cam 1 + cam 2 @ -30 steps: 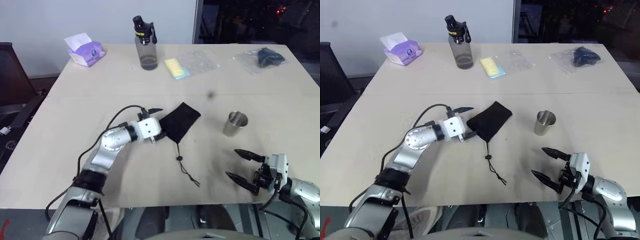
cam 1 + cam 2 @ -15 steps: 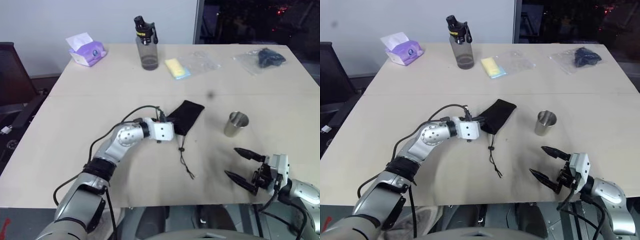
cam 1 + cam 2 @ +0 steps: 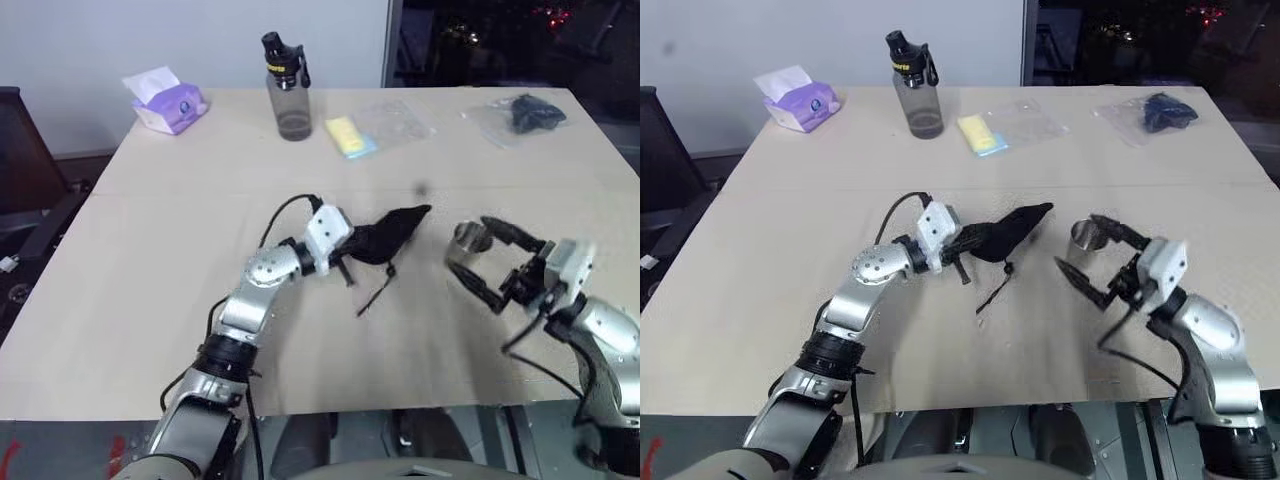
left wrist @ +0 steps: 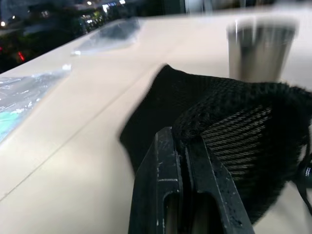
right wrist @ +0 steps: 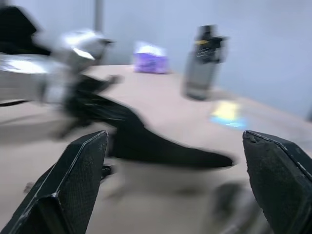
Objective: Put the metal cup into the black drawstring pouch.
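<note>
While the black drawstring pouch (image 3: pixel 390 234) is lifted a bit above the desk (image 3: pixel 150 260), one end of it is pinched by the left gripper (image 3: pixel 345 252), w/ both fingers pressed together on the fabric. In the left wrist view the two black fingers (image 4: pixel 168 195) are seen closed side by side, and the mesh-like cloth is bunched over their tips. The other end of the pouch points toward the right side of the desk, and its thin cord (image 3: pixel 375 295) hangs down w/ the end touching the desk surface.

The metal cup (image 3: pixel 467 240) is standing upright on the desk, right of the pouch and near its free end, approx. in the middle of the desk's right half. The right gripper (image 3: pixel 465 250) is held w/ fingers wide apart beside the cup; one finger is seen above the cup rim and one below it, toward the front edge. Whether a finger touches the cup cannot be told. Nothing is clamped by this gripper.

At the far side of the desk are placed a grey water bottle w/ black cap (image 3: pixel 290 85), a purple tissue pack (image 3: pixel 165 100), a yellow item in clear plastic (image 3: pixel 352 137) and a dark item in a clear bag (image 3: pixel 525 115), all well apart from both grippers.
</note>
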Robot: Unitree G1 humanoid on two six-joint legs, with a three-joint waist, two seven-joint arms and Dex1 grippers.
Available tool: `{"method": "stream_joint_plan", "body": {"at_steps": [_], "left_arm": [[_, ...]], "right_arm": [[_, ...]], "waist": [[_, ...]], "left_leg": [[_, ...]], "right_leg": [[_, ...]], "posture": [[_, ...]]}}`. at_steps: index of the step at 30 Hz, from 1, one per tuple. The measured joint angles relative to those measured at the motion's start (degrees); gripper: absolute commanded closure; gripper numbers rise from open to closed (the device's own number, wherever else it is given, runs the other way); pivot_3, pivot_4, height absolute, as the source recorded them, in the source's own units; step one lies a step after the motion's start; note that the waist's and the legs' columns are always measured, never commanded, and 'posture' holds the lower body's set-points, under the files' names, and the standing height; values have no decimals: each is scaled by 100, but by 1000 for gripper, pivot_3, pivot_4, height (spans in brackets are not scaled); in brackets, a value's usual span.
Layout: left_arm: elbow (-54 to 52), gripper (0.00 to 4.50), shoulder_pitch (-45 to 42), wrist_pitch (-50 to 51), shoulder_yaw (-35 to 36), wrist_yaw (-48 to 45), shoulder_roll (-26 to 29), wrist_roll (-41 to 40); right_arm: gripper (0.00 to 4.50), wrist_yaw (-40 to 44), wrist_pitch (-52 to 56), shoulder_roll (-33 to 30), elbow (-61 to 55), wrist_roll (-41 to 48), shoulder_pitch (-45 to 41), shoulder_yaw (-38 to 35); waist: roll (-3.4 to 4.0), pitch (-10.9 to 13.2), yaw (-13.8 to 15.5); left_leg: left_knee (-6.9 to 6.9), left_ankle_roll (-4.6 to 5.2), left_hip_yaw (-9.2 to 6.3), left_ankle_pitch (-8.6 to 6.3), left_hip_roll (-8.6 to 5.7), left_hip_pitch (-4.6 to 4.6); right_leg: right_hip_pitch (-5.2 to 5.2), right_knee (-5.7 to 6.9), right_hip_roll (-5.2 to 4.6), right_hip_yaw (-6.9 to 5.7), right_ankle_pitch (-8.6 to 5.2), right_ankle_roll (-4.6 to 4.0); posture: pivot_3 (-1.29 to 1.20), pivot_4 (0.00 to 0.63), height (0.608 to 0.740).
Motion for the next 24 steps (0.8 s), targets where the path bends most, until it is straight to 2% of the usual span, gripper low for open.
{"method": "stream_joint_plan", "body": {"at_steps": [4,10,13,20,21,24], "left_arm": [[-393,4426,-69,1270,189,358,-247,-444],[-857,4426,-236,2374,382,738,-353,-836],[-1085,4500,-306,2988,538,971,-407,-1080],[-1458,4500,-362,3812,783,1450,-597,-1457],[-1500,4500,-418,3929,861,1542,-666,-1541],[-1562,4500,-643,4183,1094,1819,-879,-1768]], "right_arm": [[0,-92,343,-609,84,-670,-206,187],[0,-25,648,-1147,214,-1272,-237,491],[848,36,562,-1413,317,-1624,-237,557],[4234,122,429,-1676,659,-2139,-134,784],[4448,117,427,-1683,661,-2135,-109,773],[4448,-2,457,-1467,648,-1947,-111,601]], "waist": [[-1,1,13],[-1,1,5],[-4,0,-12],[-5,2,-33],[-7,3,-31],[-7,3,-32]], "left_leg": [[2,0,1,0,-4,-5],[2,0,1,0,-4,-2],[3,0,2,0,-4,-1],[3,0,1,1,-4,-3],[4,0,1,1,-4,-3],[4,-1,1,1,-4,-2]], "right_leg": [[0,-4,-2,2,7,-1],[0,-3,0,3,2,-2],[1,-4,0,4,-3,-2],[0,-4,-1,5,4,-4],[1,-4,-1,4,4,-4],[1,-4,0,5,1,-4]], "posture": [[0,150,740],[0,150,740],[0,150,740],[0,150,740],[0,150,740],[0,150,740]]}}
